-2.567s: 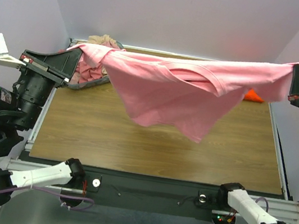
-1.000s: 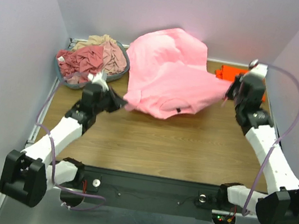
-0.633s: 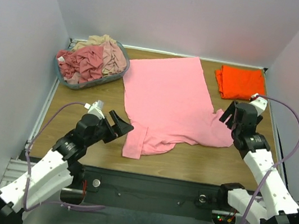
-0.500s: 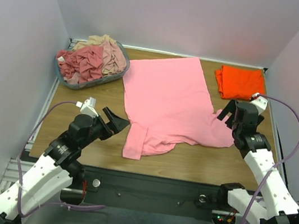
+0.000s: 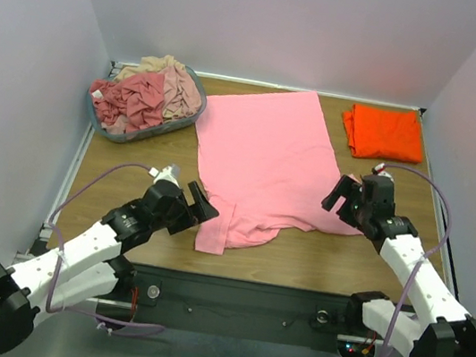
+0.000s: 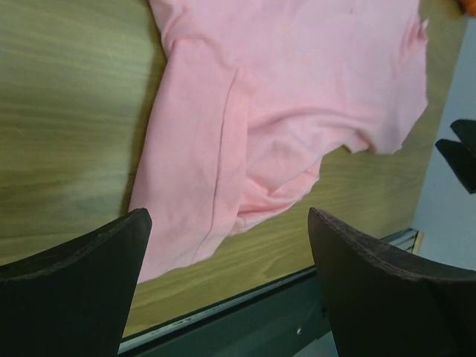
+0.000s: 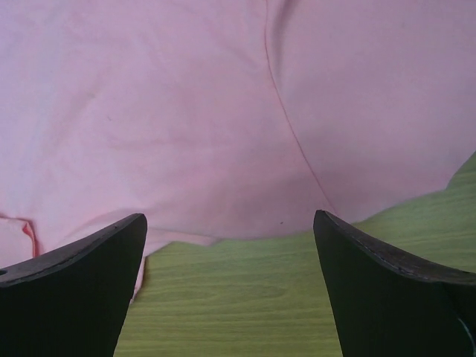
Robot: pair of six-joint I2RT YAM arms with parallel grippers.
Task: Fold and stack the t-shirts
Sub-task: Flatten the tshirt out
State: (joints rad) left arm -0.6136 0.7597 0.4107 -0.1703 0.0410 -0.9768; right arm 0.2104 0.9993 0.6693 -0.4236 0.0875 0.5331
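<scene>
Currently the soft light pink cotton t-shirt (image 5: 265, 151) lies spread on the brown wooden table (image 5: 123, 160). It is mostly flat, but its near edge is rumpled and one sleeve is doubled over at the near left corner. The left gripper (image 5: 207, 204) is just beside that corner, its jaws wide apart with nothing between them (the left wrist view shows the sleeve below the dark fingers (image 6: 74, 282)). The right gripper (image 5: 337, 194) is over the shirt's right edge, its jaws also apart and empty. A folded bright orange t-shirt (image 5: 383, 134) lies at the far right corner. The grey-blue oval basket (image 5: 196, 110) at the far left holds crumpled dusty rose t-shirts (image 5: 133, 100) and a beige t-shirt (image 5: 161, 65).
</scene>
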